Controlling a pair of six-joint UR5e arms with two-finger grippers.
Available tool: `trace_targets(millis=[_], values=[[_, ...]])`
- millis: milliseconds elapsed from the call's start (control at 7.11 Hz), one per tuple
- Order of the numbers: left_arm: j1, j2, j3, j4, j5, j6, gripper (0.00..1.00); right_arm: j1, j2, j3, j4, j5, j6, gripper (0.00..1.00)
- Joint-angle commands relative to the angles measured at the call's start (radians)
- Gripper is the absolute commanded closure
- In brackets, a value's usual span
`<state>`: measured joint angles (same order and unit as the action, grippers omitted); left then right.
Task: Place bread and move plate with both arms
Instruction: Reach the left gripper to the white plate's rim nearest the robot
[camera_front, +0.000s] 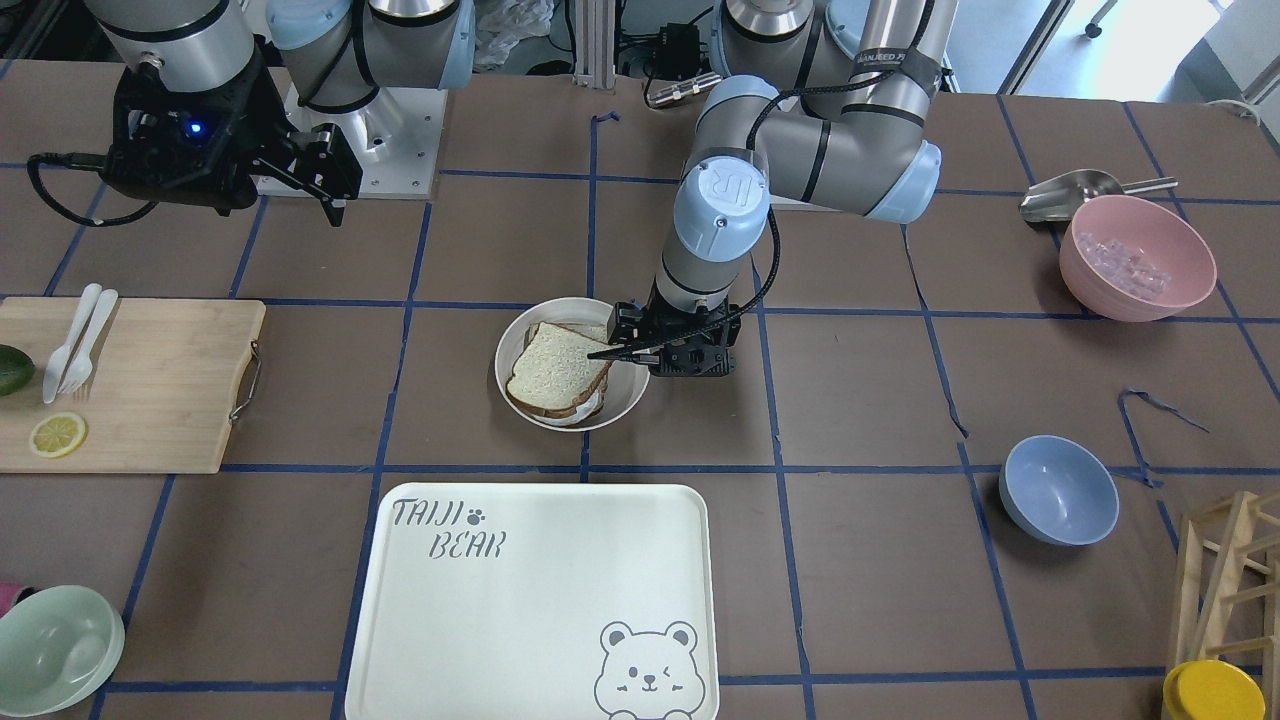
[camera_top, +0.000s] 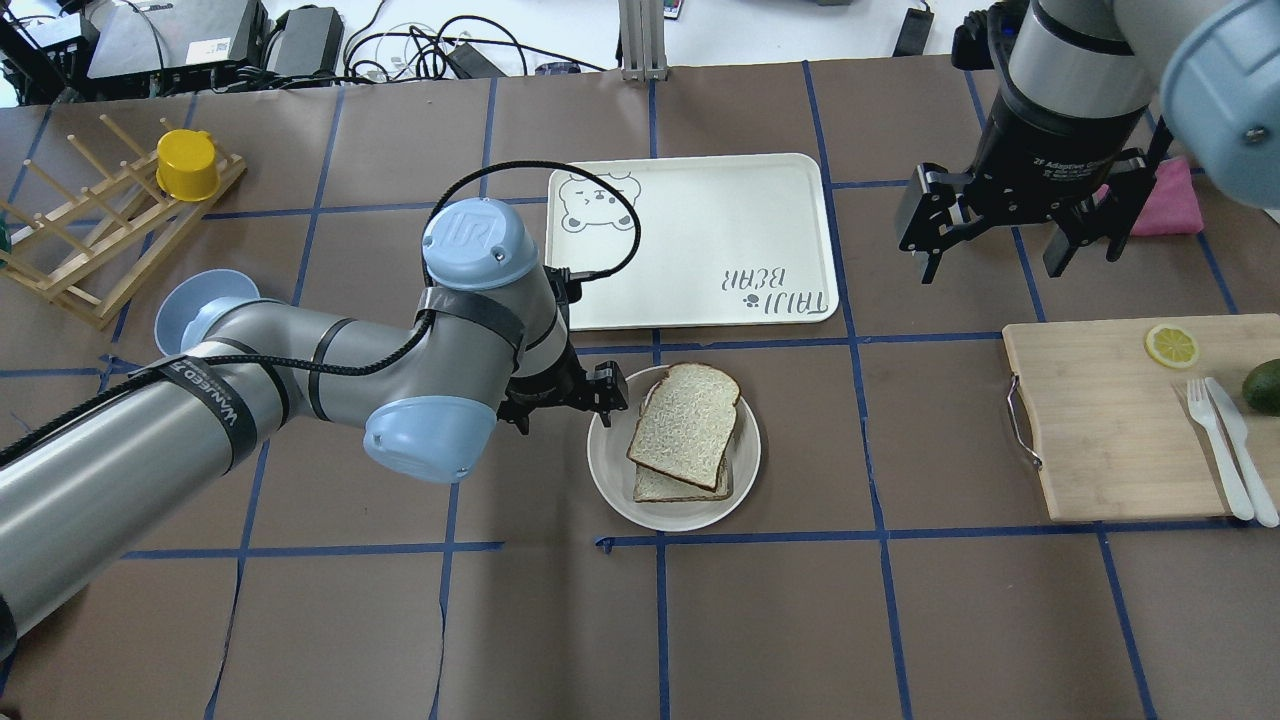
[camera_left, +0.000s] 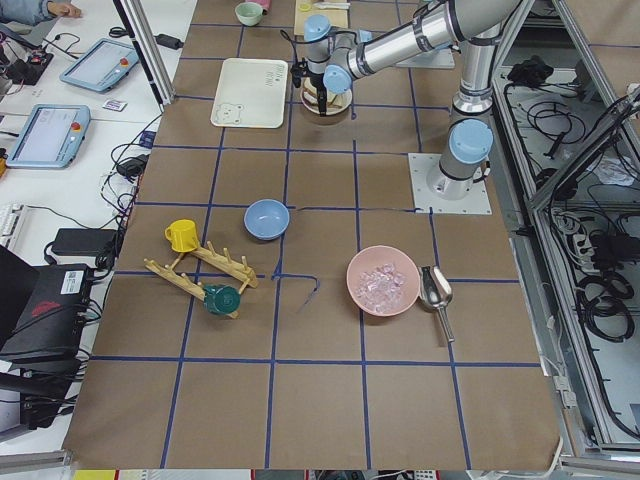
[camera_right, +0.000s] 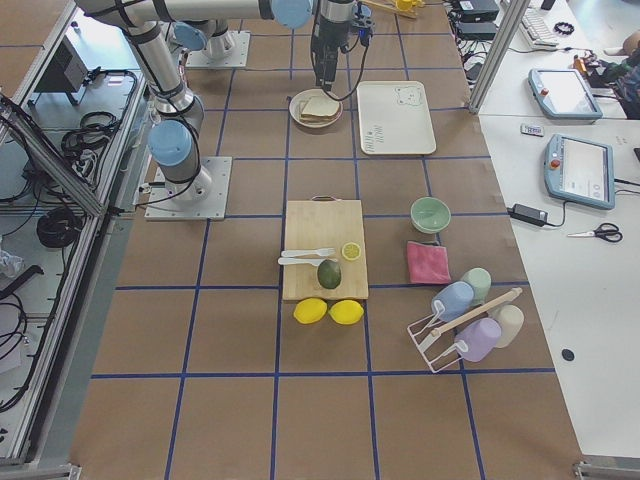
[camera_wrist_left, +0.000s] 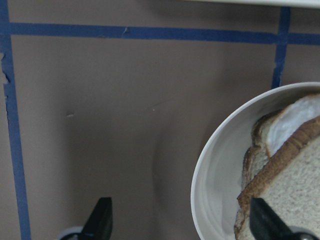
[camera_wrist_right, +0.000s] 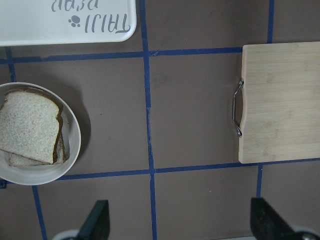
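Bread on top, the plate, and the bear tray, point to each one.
bread (camera_top: 688, 425), overhead view, middle of its crumb face
plate (camera_top: 607, 462), overhead view, bare left side
tray (camera_top: 700, 230), overhead view, blank middle

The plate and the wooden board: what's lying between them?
Nothing: the right wrist view shows only bare brown table covering crossed by a blue tape line between plate and board.
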<state>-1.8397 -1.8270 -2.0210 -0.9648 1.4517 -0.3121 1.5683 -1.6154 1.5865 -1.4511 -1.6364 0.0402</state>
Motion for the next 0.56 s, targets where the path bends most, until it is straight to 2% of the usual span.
trace_targets(millis=[0,281,422], values=[[-0.001,-0.044,-0.028,0.069,-0.039,-0.001,0.04,-0.002,0.0,0.001,-0.008,0.006,0.0,0.0],[-0.007,-0.044,-0.038,0.072,-0.039,0.002,0.05,-0.005,0.0,0.0,-0.032,0.006,0.004,0.0],[-0.007,-0.043,-0.045,0.077,-0.039,0.005,0.09,-0.005,0.0,0.001,-0.035,0.004,0.004,0.0]])
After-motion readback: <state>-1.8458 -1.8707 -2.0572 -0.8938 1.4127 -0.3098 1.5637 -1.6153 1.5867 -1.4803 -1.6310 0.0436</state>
